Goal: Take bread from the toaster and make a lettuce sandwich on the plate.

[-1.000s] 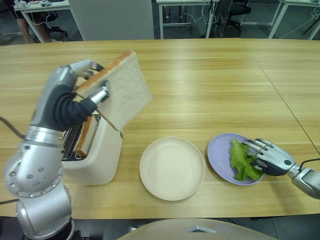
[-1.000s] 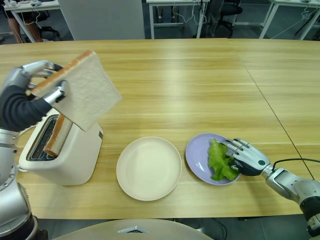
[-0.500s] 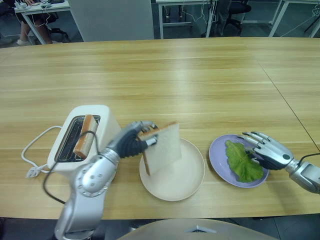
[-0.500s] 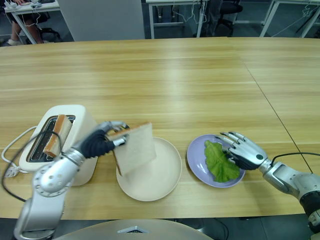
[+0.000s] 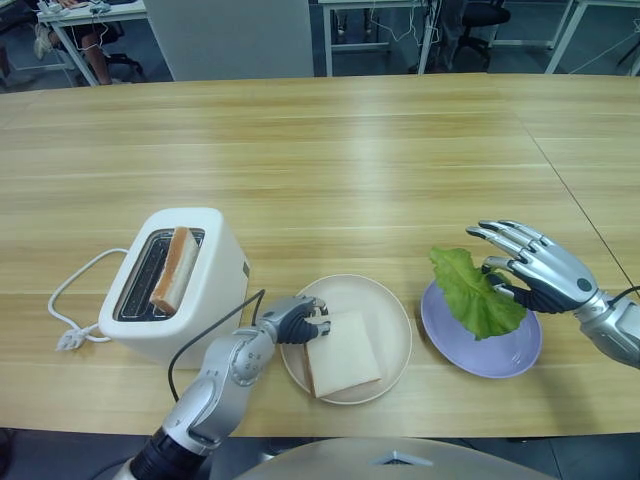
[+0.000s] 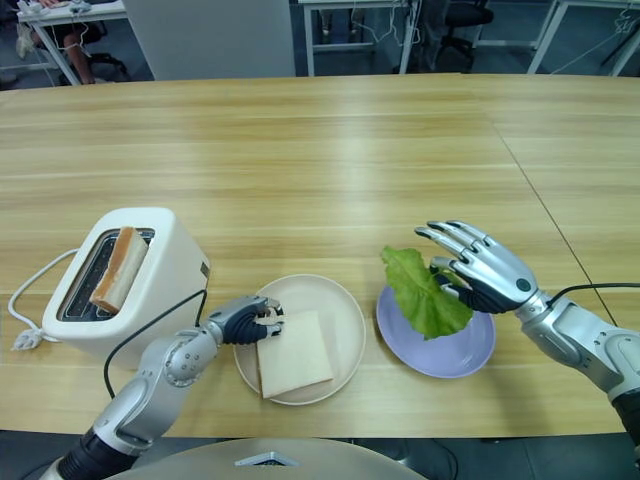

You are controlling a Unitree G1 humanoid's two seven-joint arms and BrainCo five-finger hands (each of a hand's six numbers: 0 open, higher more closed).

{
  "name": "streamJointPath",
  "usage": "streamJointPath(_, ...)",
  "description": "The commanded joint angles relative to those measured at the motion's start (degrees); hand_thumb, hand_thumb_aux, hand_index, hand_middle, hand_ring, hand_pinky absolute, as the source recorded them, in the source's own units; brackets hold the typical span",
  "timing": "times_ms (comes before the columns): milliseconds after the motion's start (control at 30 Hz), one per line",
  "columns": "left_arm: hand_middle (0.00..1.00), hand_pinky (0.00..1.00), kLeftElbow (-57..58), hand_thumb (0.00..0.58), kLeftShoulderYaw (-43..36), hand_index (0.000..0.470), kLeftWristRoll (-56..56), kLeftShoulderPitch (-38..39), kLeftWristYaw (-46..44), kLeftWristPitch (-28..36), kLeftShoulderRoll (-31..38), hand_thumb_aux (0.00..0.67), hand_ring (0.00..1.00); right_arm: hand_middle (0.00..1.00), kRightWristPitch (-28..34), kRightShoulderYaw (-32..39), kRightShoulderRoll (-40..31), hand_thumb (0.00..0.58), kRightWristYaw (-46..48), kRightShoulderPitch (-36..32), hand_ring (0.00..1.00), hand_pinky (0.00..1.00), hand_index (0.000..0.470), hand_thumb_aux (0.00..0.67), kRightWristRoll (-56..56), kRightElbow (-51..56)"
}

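A bread slice (image 5: 343, 355) is laid flat in the near left of the cream plate (image 5: 386, 300), its far left corner gripped by the left hand (image 5: 295, 323)'s curled fingers. Above the purple plate (image 5: 490, 356), a lettuce leaf (image 5: 472, 292) is pinched by the right hand (image 5: 540, 276), hanging lengthwise down-right. In the toaster (image 5: 218, 262), another slice (image 5: 172, 270) is held on edge, lengthwise near-to-far.

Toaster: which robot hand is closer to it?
Left. Its left hand sits by the bread slice beside the toaster; the right hand holds lettuce above the purple plate, farther away.
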Motion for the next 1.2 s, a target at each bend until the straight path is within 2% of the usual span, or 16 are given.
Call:
streamJointPath(33, 0.39, 0.39, 2.59, 0.000, -0.62, 0.000, 5.51, -2.14, 6.01, -3.12, -0.54, 0.000, 0.39, 0.00, 0.44, -2.08, 2.47, 0.580, 7.12, 1.91, 0.00, 0.00, 0.460, 0.670, 5.72, -8.54)
streamJointPath(67, 0.25, 0.25, 2.27, 0.000, -0.33, 0.000, 6.00, -2.67, 8.18, -4.55, -1.04, 0.000, 0.25, 0.00, 0.73, -2.12, 3.46, 0.580, 8.97, 2.26, 0.00, 0.00, 0.460, 0.670, 6.96, -10.69)
streamJointPath(167, 0.25, 0.25, 1.51, 0.000, 0.45, 0.000, 6.46, -3.53, 12.38, -7.33, -2.53, 0.000, 0.25, 0.00, 1.60, -1.57, 6.59, 0.580, 13.65, 2.98, 0.00, 0.00, 0.460, 0.670, 9.27, -15.25)
streamJointPath(200, 0.15, 0.15, 1.48, 0.000, 0.23, 0.000, 7.37, -3.93, 13.49, -8.78, -2.37, 0.000, 0.15, 0.00, 2.05, -1.05, 8.01, 0.580, 15.40, 3.02, 0.00, 0.00, 0.460, 0.670, 10.06, -16.54)
streamJointPath(233, 0.00, 0.00, 1.27, 0.000, 0.30, 0.000, 7.77, -4.11, 14.57, -9.71, -2.63, 0.000, 0.00, 0.00, 2.31, -0.41, 9.29, 0.580, 16.95, 2.94, 0.00, 0.00, 0.460, 0.670, 10.54, -17.50)
streamJointPath(433, 0.00, 0.00, -3.43, 0.000, 3.85, 0.000, 9.02, -2.72, 17.71, -11.37, -3.27, 0.000, 0.00, 0.00, 3.36, 4.48, 17.70, 0.580, 24.66, 0.62, 0.00, 0.00, 0.460, 0.670, 10.16, -19.11)
streamJointPath(600, 0.00, 0.00, -14.13, 0.000, 14.09, 0.000, 11.92, 2.93, 15.81, -7.50, -1.54, 0.000, 0.00, 0.00, 3.79, 9.43, 24.21, 0.580, 27.98, -3.85, 0.00, 0.00, 0.460, 0.670, 5.40, -14.87)
streamJointPath(700, 0.00, 0.00, -22.32, 0.000, 23.32, 0.000, 12.39, 8.45, 11.73, -4.32, -0.25, 0.000, 0.00, 0.00, 4.01, 12.28, 27.33, 0.580, 28.10, -6.51, 0.00, 0.00, 0.460, 0.670, 1.90, -10.40)
streamJointPath(933, 0.00, 0.00, -33.81, 0.000, 41.66, 0.000, 12.25, 15.14, 4.07, -0.95, 0.49, 0.000, 0.00, 0.00, 4.33, 15.59, 30.99, 0.580, 26.18, -9.35, 0.00, 0.00, 0.460, 0.670, -2.72, -2.21)
streamJointPath(1067, 0.00, 0.00, -35.02, 0.000, 46.35, 0.000, 14.11, 17.88, 1.06, -0.68, -0.59, 0.000, 0.00, 0.00, 4.82, 17.26, 31.73, 0.580, 24.43, -10.42, 0.00, 0.00, 0.460, 0.670, -6.05, 1.39)
streamJointPath(1200, 0.00, 0.00, -32.66, 0.000, 47.79, 0.000, 18.10, 19.68, -1.08, -0.77, -1.46, 0.000, 0.00, 0.00, 5.42, 17.71, 32.48, 0.580, 23.08, -10.65, 0.00, 0.00, 0.460, 0.670, -6.52, 3.27)
